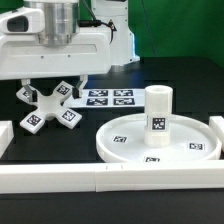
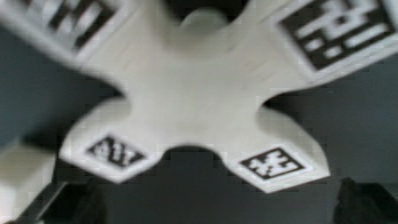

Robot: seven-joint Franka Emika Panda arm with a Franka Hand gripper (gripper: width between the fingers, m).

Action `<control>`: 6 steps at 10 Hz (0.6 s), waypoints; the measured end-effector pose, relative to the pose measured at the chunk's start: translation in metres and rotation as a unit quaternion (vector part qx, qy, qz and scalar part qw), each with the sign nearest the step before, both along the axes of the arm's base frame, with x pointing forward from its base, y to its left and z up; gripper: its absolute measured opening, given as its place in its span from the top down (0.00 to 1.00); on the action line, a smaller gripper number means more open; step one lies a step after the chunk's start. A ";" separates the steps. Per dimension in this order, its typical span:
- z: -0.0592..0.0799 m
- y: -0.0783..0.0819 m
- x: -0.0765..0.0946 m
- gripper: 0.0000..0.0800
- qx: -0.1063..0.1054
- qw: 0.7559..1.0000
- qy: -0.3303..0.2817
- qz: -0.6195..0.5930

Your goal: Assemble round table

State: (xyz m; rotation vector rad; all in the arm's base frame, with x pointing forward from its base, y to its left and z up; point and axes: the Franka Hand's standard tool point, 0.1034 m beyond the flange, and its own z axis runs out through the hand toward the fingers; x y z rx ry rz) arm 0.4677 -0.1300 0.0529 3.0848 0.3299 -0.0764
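The gripper is held wide open and empty over the cross piece; the leg is stood upright on the disc.

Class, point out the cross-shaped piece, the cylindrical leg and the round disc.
cross-shaped piece [image 1: 50,105]: exterior view, its centre.
cylindrical leg [image 1: 158,106]: exterior view, upper side wall.
round disc [image 1: 130,125]: exterior view, bare floor.
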 end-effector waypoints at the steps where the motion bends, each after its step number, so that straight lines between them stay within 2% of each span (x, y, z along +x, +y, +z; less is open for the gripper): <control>1: 0.001 0.003 0.001 0.19 0.003 1.000 0.010 -0.007; 2: 0.000 0.005 -0.002 0.19 0.008 0.999 0.027 -0.022; 6: 0.000 0.004 -0.002 0.19 0.008 0.999 0.027 -0.018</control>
